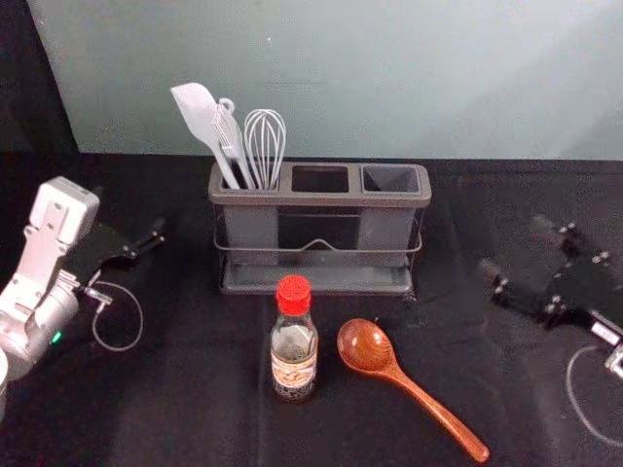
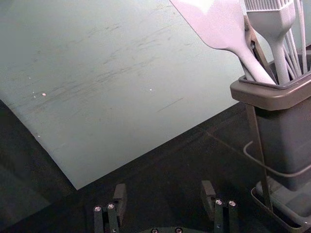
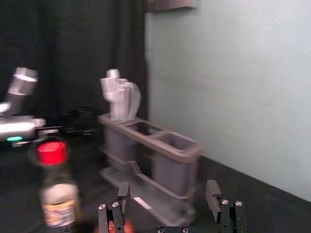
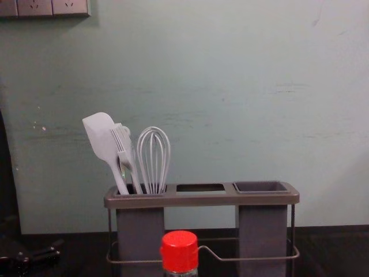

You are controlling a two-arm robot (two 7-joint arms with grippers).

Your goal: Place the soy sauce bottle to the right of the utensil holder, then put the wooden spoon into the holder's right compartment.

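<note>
Before the utensil holder [image 1: 316, 282], a little left of its middle, the soy sauce bottle [image 1: 294, 355] stands upright with its red cap [image 1: 293, 295] on. Just to the right of the bottle lies the wooden spoon [image 1: 367, 348], its bowl toward the holder and its handle slanting toward me and to the right. Both lie or stand on the black cloth [image 1: 195, 409], outside the holder.

Out on the right side of the cloth, I have my right claw [image 1: 514, 248] well apart from the spoon and the holder. Its two fingers stand spread, with nothing between them; in the right wrist view the bottle and the holder are beyond them.

Over on the left, my left claw [image 1: 144, 243] is beside the holder without touching it. In the left wrist view its fingers are parted too, and they hold nothing.

A spatula [image 1: 200, 112], a brush [image 4: 122, 147] and a whisk [image 1: 265, 141] stand in the holder's left compartment. Behind the holder is a pale wall [image 1: 438, 78], with a socket panel [image 4: 52, 7] high on the left in the chest view.
</note>
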